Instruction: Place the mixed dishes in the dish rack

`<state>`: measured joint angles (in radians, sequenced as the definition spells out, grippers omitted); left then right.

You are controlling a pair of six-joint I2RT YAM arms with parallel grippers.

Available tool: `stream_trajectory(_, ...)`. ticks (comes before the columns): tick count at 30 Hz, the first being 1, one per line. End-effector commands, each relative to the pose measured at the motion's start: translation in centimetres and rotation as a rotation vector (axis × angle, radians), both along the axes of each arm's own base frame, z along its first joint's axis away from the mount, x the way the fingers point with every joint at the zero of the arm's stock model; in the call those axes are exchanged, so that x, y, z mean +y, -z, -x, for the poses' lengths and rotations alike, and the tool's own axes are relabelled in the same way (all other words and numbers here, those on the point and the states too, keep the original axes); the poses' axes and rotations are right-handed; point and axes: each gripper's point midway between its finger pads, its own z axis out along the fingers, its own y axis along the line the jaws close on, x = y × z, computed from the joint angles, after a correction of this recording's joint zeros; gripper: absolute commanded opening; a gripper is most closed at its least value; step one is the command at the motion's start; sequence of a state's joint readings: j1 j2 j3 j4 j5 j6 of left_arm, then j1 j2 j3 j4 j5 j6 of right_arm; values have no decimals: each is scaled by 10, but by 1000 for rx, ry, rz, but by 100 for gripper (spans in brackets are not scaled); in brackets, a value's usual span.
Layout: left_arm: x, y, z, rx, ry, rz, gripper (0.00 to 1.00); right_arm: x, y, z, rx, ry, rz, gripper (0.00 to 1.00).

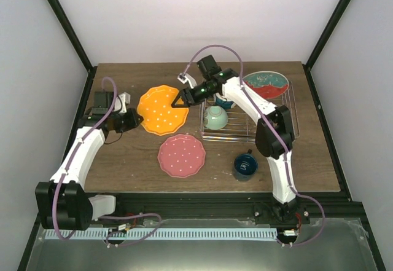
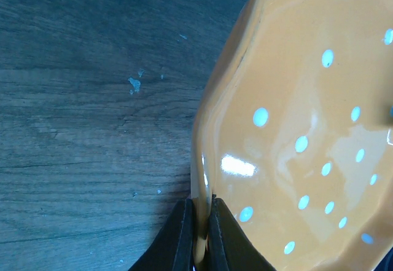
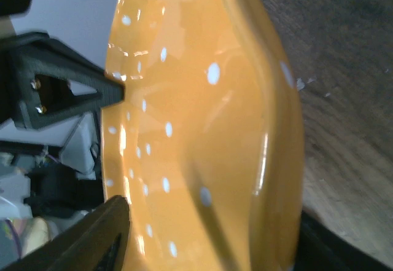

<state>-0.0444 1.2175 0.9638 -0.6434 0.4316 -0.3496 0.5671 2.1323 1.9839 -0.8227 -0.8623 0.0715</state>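
Orange dotted plate (image 1: 162, 109): left wrist view shows left hand (image 2: 201, 212) pinching rim; right hand (image 1: 177, 102) seemingly wide.

The left arm (image 1: 80, 154) and right arm (image 1: 279, 160) are clad in white shells, with black joints and bases. A lilac cable (image 1: 216, 47) is looped along each. Black wedge-shaped fingers (image 2: 178, 240) are fitted; what seem green lights (image 1: 202, 88) are seen on the right wrist.
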Motion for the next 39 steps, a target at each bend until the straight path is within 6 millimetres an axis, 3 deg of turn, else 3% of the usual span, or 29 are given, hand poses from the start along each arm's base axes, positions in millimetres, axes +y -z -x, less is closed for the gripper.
stream_trajectory(1,-13,-49,-26,-191,55,74,0,12,-24,-1,-33,-40,-80,54)
stream_trajectory(10,-14,-41,-30,-173,66,72,0,15,-26,-7,-50,-29,-85,1)
stream_trajectory(13,-15,-39,-30,-168,68,73,0,14,-25,-12,-72,-14,-65,1)
stream_trajectory(15,-15,-39,-31,-166,72,75,8,14,-28,-14,-92,-8,-60,1)
stream_trajectory(17,-16,-37,-31,-160,76,76,22,13,-32,-17,-117,-3,-57,1)
stream_trajectory(18,-16,-37,-32,-155,77,76,37,12,-32,-19,-129,4,-47,1)
stream_trajectory(20,-16,-38,-33,-153,78,78,54,9,-38,-23,-173,16,-36,1)
stream_trajectory(25,-15,-58,-42,-193,62,98,79,-9,-59,-36,-276,44,-34,1)
stream_trajectory(32,-5,-80,-49,-229,25,80,89,-41,-93,-34,-434,31,-1,1)
stream_trajectory(39,-1,-86,-57,-229,23,93,88,-101,-117,-13,-685,75,207,1)
